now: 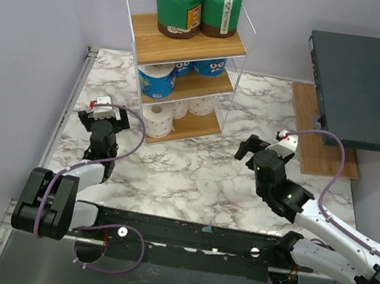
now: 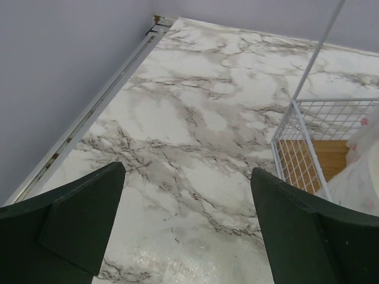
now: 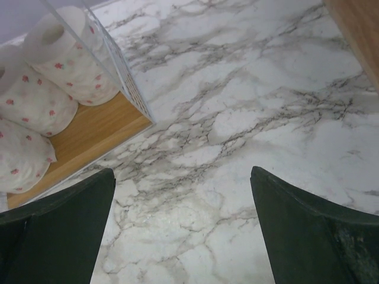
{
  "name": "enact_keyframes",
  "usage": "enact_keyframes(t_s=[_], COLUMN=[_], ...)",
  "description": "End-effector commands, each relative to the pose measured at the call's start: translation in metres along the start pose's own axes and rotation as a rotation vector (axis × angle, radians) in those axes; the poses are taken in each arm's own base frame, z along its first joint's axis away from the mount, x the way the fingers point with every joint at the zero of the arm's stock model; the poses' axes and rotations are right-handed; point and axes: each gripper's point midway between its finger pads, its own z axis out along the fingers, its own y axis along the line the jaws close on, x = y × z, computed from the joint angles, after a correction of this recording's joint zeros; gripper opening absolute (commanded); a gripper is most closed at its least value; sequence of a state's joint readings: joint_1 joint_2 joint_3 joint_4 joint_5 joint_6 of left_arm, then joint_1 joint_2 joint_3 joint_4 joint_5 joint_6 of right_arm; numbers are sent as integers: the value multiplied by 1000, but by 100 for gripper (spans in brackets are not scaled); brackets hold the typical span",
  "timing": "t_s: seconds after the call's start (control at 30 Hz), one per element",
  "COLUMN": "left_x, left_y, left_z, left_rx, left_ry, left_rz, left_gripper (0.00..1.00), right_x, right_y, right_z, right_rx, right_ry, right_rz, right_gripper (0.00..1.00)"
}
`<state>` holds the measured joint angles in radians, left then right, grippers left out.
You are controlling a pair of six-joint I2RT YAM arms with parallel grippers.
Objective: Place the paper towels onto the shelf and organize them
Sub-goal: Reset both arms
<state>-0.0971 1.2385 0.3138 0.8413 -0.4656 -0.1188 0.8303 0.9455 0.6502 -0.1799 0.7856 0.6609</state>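
Note:
The white wire shelf (image 1: 139, 17) with three wooden boards stands at the back middle of the table. Two green-wrapped rolls (image 1: 178, 5) stand on its top board. Blue-printed rolls (image 1: 157, 80) lie on the middle board. White rolls (image 1: 158, 120) lie on the bottom board; they also show in the right wrist view (image 3: 65, 56). My left gripper (image 1: 107, 119) is open and empty, left of the shelf, over bare marble (image 2: 188, 171). My right gripper (image 1: 255, 151) is open and empty, right of the shelf's foot (image 3: 182, 170).
A dark grey flat box (image 1: 363, 87) rests on a wooden board (image 1: 317, 145) at the back right. A metal rail (image 1: 74, 93) runs along the table's left edge by the wall. The shelf's wire corner (image 2: 284, 127) shows in the left wrist view.

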Motion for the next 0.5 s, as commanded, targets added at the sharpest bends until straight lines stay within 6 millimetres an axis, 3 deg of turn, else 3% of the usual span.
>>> enact_keyframes(t_s=[0.0,0.17,0.33,0.47], left_x=[-12,-9,-10,-10], left_y=[-27,-29,-27,-25], left_z=[-8,-6,-6,-6], left_rx=[200,240,233,225], left_ry=[-106,-109,-119,-119], left_rz=[18,27,19,16], left_gripper=[98,99,98,99], right_x=[-43,-64,-83,-73], right_y=[-3,6,-27,-68], right_z=[10,11,48,74], right_rx=[46,-21,84,190], right_ry=[-235,-337,-375,-378], right_rz=[-43,-46,-37,-75], right_gripper=[100,100,100,100])
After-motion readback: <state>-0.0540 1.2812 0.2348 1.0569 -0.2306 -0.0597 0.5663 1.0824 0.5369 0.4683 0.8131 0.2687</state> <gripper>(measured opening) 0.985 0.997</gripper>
